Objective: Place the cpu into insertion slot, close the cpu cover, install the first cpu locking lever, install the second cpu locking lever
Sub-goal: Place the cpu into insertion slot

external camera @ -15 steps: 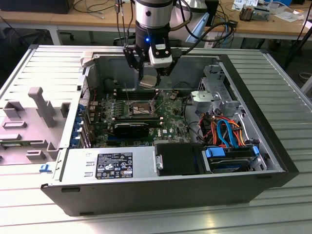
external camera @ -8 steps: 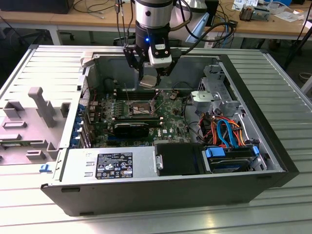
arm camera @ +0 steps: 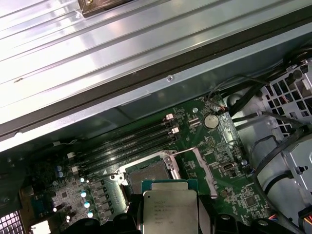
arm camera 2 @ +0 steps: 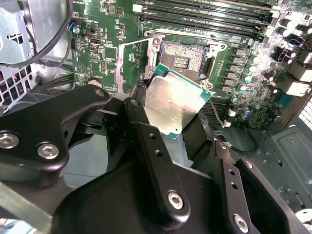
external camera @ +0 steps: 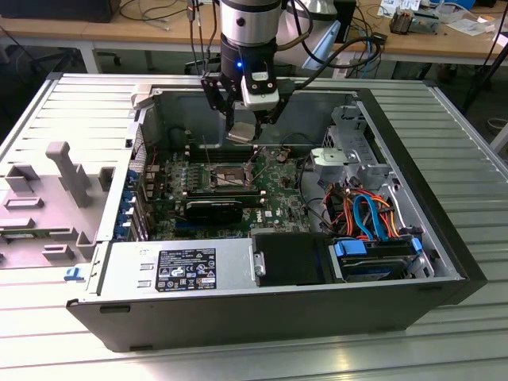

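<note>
My gripper [external camera: 243, 125] is shut on the cpu [external camera: 241, 133], a flat silver-grey square held tilted above the green board. In the second wrist view the cpu [arm camera 2: 173, 100] sits between the black fingers [arm camera 2: 146, 141], just short of the insertion slot [arm camera 2: 183, 58]. The slot's dark centre is bare. The cpu cover [arm camera 2: 119, 68] stands open beside the slot. In the first wrist view the cpu [arm camera: 169, 209] hangs in front of the insertion slot [arm camera: 146, 171], with the open cover [arm camera: 204, 170] to one side. In the exterior view the slot [external camera: 226, 176] lies below and slightly left of the gripper.
Long black memory slots [external camera: 222, 193] run beside the socket. A grey power supply [external camera: 178, 266] and a drive bay with blue tabs [external camera: 373, 254] fill the case's near side. Coloured cables [external camera: 361, 208] lie on the exterior view's right. Case walls [external camera: 254, 103] surround the board.
</note>
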